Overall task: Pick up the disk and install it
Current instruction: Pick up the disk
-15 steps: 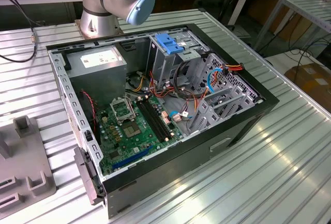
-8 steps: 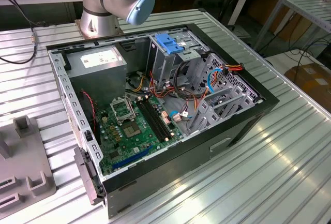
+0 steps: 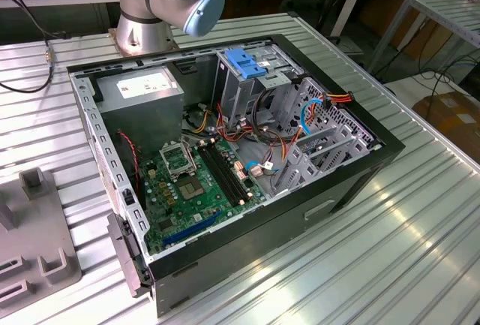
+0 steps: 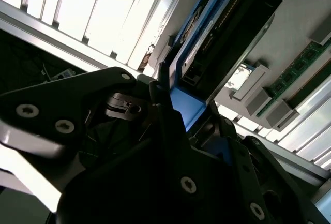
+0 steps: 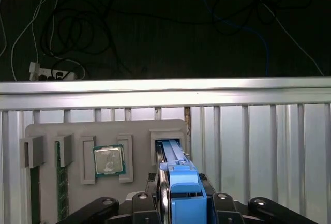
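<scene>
In the first wrist view the disk stands on edge in a slot of a grey holder plate. Its blue plastic bracket faces the camera. My gripper sits over that end, a black finger pressed against each side of the bracket. In the second wrist view the disk runs away from the gripper, its blue frame caught between the dark fingers. In the exterior view the open computer case lies on the table with my arm's base behind it.
The holder plate also carries a processor chip and memory sticks. Past it are the slatted table's edge rail and dark floor with cables. Inside the case are a motherboard, a grey power supply and a metal drive cage with a blue latch.
</scene>
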{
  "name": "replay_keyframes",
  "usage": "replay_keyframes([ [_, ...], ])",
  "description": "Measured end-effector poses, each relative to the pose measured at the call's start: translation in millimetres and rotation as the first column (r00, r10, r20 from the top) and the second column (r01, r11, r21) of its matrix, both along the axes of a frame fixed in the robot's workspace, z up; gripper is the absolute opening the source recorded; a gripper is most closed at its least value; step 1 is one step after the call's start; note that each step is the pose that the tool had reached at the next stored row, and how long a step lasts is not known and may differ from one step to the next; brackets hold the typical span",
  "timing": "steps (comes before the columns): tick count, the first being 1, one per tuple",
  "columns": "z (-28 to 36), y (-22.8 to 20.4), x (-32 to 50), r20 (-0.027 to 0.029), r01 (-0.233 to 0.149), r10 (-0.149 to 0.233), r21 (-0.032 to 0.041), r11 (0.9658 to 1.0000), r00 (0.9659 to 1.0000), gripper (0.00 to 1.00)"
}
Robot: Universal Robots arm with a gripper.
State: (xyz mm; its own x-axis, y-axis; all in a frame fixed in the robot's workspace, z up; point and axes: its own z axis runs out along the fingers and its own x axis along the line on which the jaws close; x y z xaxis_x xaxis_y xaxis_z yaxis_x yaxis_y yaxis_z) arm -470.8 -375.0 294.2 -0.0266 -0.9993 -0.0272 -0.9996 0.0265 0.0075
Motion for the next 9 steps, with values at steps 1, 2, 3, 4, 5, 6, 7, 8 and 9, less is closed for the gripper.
replay_keyframes([
  [1, -0.1, -0.2, 0.0, 0.0002, 0.0, 0.0, 0.0001, 1.0, 1.0, 0.42],
  [2, -0.2, -0.4, 0.0, 0.0001, 0.0, 0.0, 0.0, 1.0, 1.0, 0.42],
  [3, -0.2, -0.4, 0.0, 0.0002, 0.0, 0.0, 0.0001, 1.0, 1.0, 0.42],
  [4, -0.2, -0.4, 0.0, 0.0001, 0.0, 0.0, 0.0, 1.0, 1.0, 0.42],
  [5, -0.1, -0.4, 0.0, 0.0, 0.0, 0.0, 0.0, 1.0, 1.0, 0.42],
  [6, -0.1, -0.6, 0.0, 0.0, 0.0, 0.0, 0.0, 1.0, 1.0, 0.42],
  [7, -0.1, -0.8, 0.0, -0.0001, 0.0, 0.0, -0.0001, 1.0, 1.0, 0.42],
  [8, -0.1, -1.0, 0.0, -0.0001, 0.0, 0.0, -0.0001, 1.0, 1.0, 0.42],
  [9, -0.2, -1.3, 0.0, 0.0001, 0.0, 0.0, 0.0, 1.0, 1.0, 0.42],
])
